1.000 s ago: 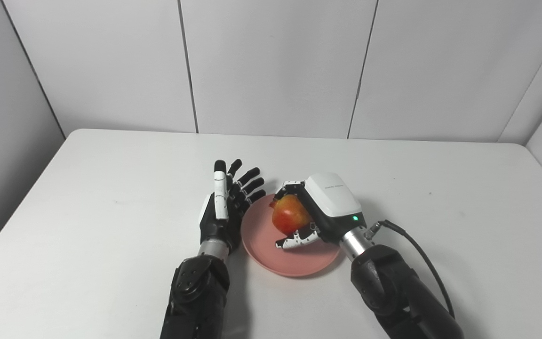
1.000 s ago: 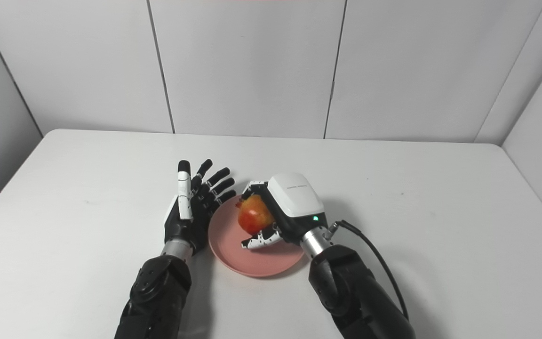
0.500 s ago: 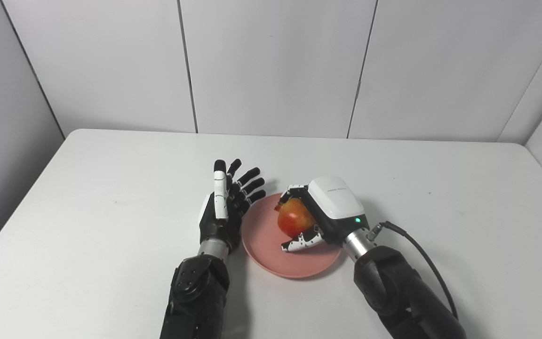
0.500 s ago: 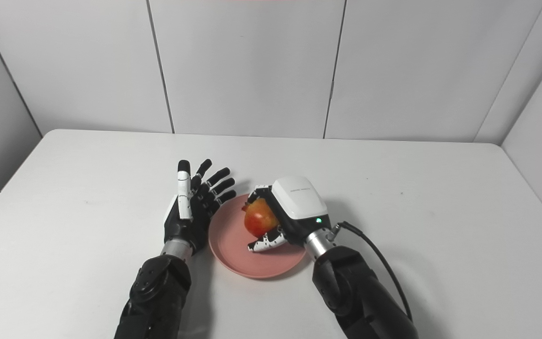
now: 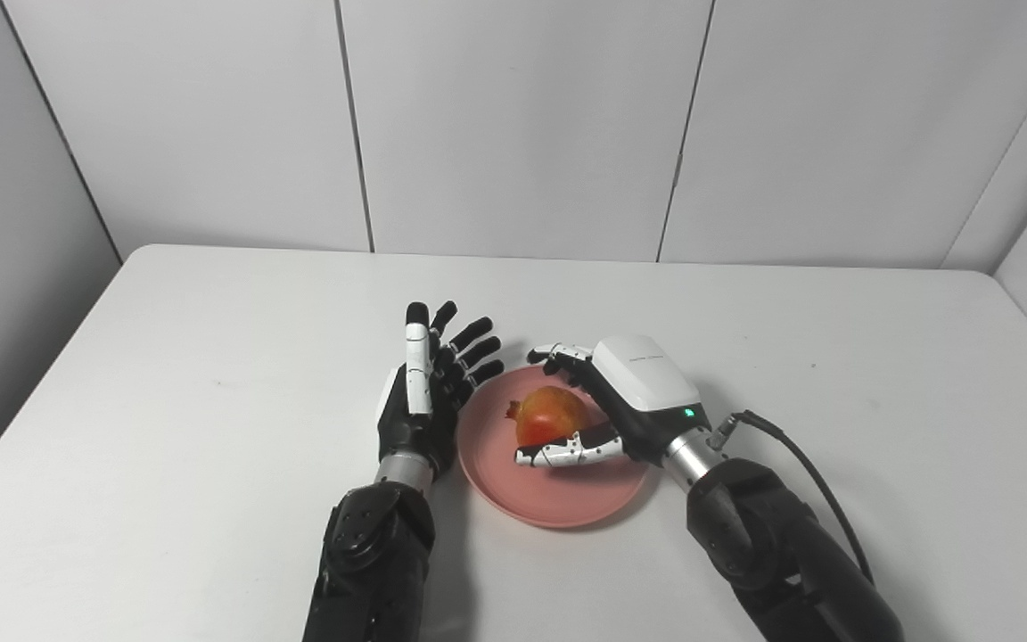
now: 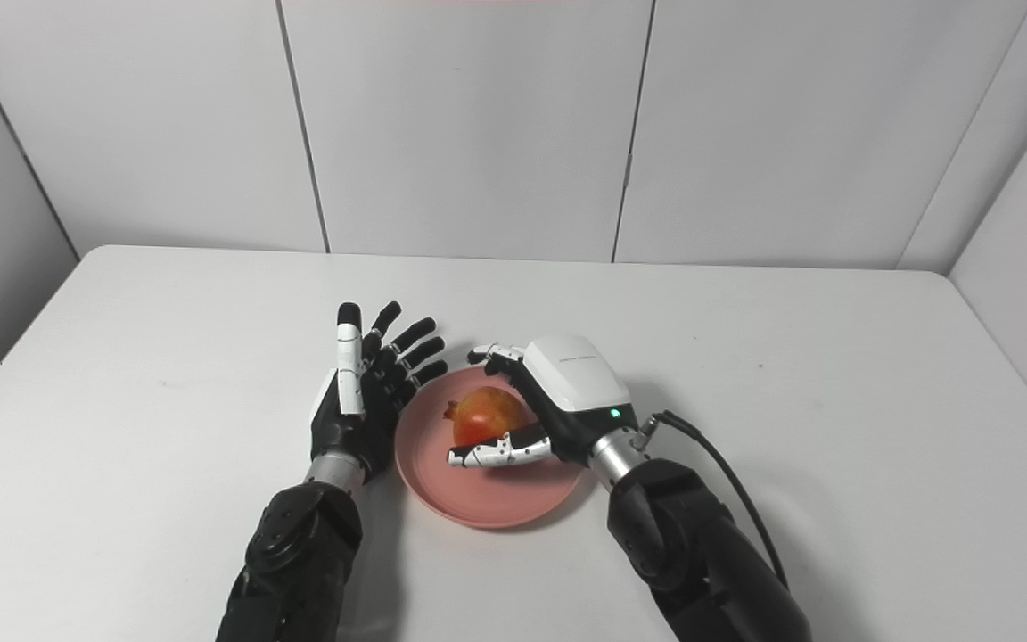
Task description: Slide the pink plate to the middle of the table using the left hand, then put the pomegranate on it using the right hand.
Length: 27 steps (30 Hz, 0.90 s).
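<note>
Two hands are sitting by the pink plate (image 5: 558, 495) mid-table. At its 9 o'clock, the left hand (image 5: 420, 397) is resting with fingers spread, holding nothing. On the plate, the pomegranate (image 5: 547, 417) is sitting while the right hand (image 5: 607, 410), at 3 o'clock, is loosening with fingers opened around it. I'd pull straight back toward 3 without nudging the fruit.
</note>
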{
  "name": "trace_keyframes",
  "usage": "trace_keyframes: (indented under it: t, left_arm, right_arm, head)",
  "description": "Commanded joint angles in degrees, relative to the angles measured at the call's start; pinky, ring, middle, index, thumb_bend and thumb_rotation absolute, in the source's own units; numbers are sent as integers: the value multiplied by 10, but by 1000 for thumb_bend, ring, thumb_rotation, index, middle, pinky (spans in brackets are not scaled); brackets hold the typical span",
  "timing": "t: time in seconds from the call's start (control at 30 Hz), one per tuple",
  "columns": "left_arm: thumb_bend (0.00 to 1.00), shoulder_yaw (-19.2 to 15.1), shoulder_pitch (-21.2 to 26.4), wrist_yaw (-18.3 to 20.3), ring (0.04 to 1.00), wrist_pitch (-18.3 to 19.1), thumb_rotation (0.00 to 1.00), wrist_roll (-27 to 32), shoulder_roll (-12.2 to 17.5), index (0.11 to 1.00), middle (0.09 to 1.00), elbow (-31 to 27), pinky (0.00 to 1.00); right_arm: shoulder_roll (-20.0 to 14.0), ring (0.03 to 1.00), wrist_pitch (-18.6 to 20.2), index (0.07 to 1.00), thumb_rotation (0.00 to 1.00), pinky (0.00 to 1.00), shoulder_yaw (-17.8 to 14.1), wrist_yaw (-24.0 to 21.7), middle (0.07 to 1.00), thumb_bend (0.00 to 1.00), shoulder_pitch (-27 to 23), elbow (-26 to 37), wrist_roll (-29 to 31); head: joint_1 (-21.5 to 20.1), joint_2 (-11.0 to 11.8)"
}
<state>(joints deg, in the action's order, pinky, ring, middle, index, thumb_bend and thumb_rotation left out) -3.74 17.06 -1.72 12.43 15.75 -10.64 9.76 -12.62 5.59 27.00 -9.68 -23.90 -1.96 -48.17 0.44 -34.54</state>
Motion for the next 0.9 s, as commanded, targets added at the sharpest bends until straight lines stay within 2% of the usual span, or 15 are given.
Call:
trace_keyframes:
  t: [0.0, 0.17, 0.33, 0.5, 0.6, 0.7, 0.77, 0.87]
  left_arm:
    - [733, 1, 12, -3, 780, 8, 974, 1, -13, 927, 797, -2, 727]
    - [731, 5, 13, -4, 769, 6, 977, -2, -12, 929, 794, -2, 711]
    - [748, 6, 14, -2, 782, 8, 977, -2, -10, 932, 796, -1, 787]
    - [754, 10, 13, -3, 805, -9, 973, -14, -7, 920, 807, -2, 805]
    - [757, 15, 13, -5, 818, -39, 963, -36, -4, 899, 805, 2, 827]
    - [809, 23, 14, -12, 832, -82, 953, -73, 3, 867, 816, 11, 874]
    - [811, 33, 15, -20, 835, -119, 973, -111, 12, 864, 826, 18, 883]
    - [765, 48, 16, -40, 867, -185, 997, -170, 27, 871, 860, 34, 917]
  right_arm:
    - [0, 679, -26, 789, 779, 571, -9, 11, 754, 1000, -26, 17, 7]
    - [-1, 682, -26, 790, 786, 566, -12, 13, 755, 1000, -27, 21, 10]
    - [-1, 671, -23, 780, 789, 547, -19, 12, 749, 1000, -30, 29, 15]
    - [9, 700, -33, 771, 824, 569, -44, 36, 758, 979, -25, 35, 47]
    - [20, 690, -50, 754, 831, 573, -68, 62, 747, 929, -17, 30, 85]
    - [46, 721, -68, 765, 953, 607, -106, 96, 773, 923, -5, 16, 138]
    - [69, 743, -86, 759, 962, 642, -140, 116, 785, 933, 4, 4, 195]
    - [99, 759, -144, 730, 991, 696, -187, 160, 774, 893, 12, -33, 261]
  head:
    - [-1, -3]
    - [-1, -3]
    - [-2, -4]
    - [-2, -4]
    - [-2, -4]
    - [-5, -5]
    - [-4, -5]
    - [-5, -5]
